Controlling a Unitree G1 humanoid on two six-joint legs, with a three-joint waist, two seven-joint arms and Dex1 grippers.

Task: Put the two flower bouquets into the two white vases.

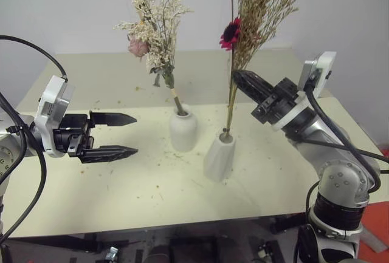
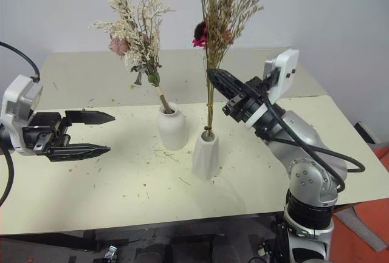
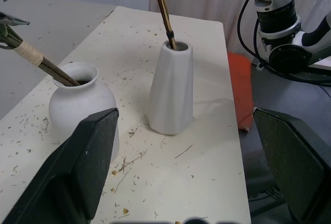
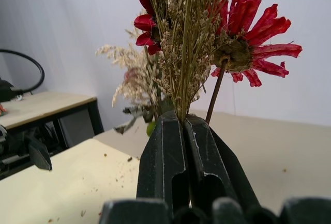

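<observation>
The bouquet of dusty pink roses and cream sprigs (image 1: 152, 32) stands with its stem in the rounded white vase (image 1: 183, 130) at mid-table. Just right of it, the tan grass bouquet with a pink-red daisy (image 1: 258, 8) has its stem ends inside the tapered white vase (image 1: 220, 157). My right gripper (image 1: 238, 76) is shut on that bouquet's stems well above the vase mouth; in the right wrist view the grass rises from its fingertips (image 4: 182, 123). My left gripper (image 1: 135, 134) hovers open and empty to the left of the rounded vase (image 3: 77, 105), pointing toward it.
Both vases stand on a cream table (image 1: 91, 196) sprinkled with dried plant bits. A second table (image 1: 109, 75) sits behind it against a white wall. An orange surface (image 1: 374, 226) lies on the floor at the right.
</observation>
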